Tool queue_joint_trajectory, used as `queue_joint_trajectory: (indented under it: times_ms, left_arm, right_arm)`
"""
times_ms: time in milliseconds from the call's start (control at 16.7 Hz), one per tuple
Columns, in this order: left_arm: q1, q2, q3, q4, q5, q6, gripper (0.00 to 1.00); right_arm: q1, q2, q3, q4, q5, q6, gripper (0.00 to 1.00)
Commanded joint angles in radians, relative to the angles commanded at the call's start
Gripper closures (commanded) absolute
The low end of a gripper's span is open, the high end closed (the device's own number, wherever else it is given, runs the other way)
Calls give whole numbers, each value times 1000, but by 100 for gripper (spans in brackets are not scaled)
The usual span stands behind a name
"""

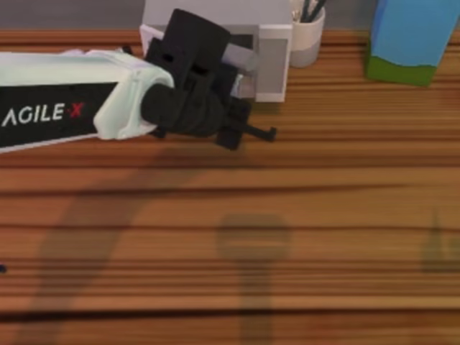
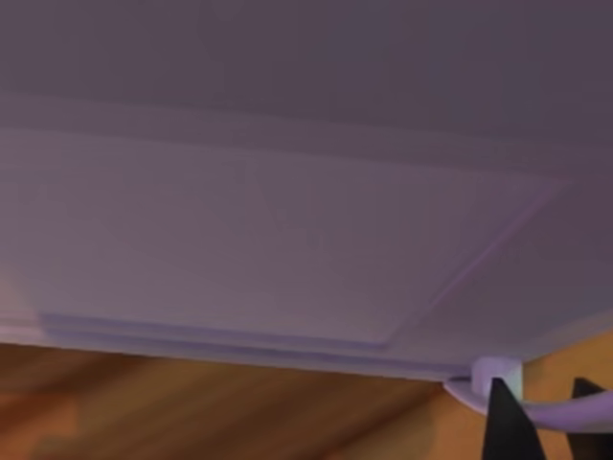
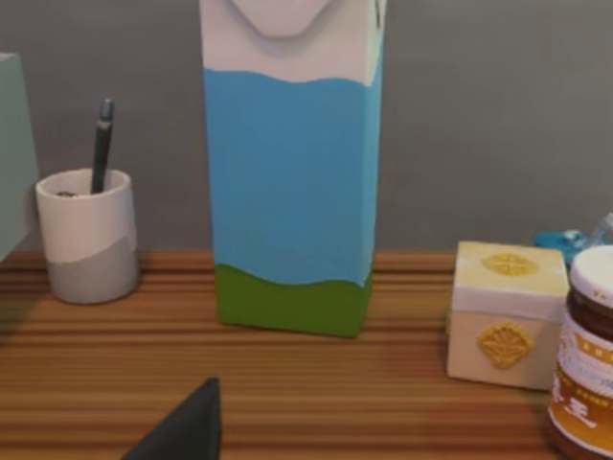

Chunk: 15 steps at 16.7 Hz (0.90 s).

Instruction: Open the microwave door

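Top view showed the microwave at the far edge of the wooden surface, left of centre, with its grey control strip on its right side. The microwave door was mostly hidden under the left arm, so how far it stood open could not be read from above. In the left wrist view the door filled nearly the whole picture, its paler window panel facing the camera, and the white handle sat at the door's corner. The left gripper was right at the microwave's front; its dark fingers stood a little apart with the handle between them, seemingly pinching it. A white pen cup stood just right of the microwave, and a blue-and-green carton further right. The right gripper showed only as a dark tip in its own wrist view; whether it was spread could not be told.
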Motion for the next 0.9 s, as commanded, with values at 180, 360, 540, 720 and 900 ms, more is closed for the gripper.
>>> queue_joint_trajectory:
  times_ms: [180, 360, 540, 720, 900]
  left_arm:
    - [8, -6, -12, 2, 10, 16, 100]
    - [8, -6, -12, 2, 10, 16, 100]
    - [8, -6, -12, 2, 10, 16, 100]
    - [8, -6, -12, 2, 10, 16, 100]
    - [8, -6, -12, 2, 10, 16, 100]
  right_arm:
    - [0, 0, 0, 0, 0, 0, 0]
    - [0, 0, 0, 0, 0, 0, 0]
    - [0, 0, 0, 0, 0, 0, 0]
    - [0, 0, 0, 0, 0, 0, 0]
    - [0, 0, 0, 0, 0, 0, 0]
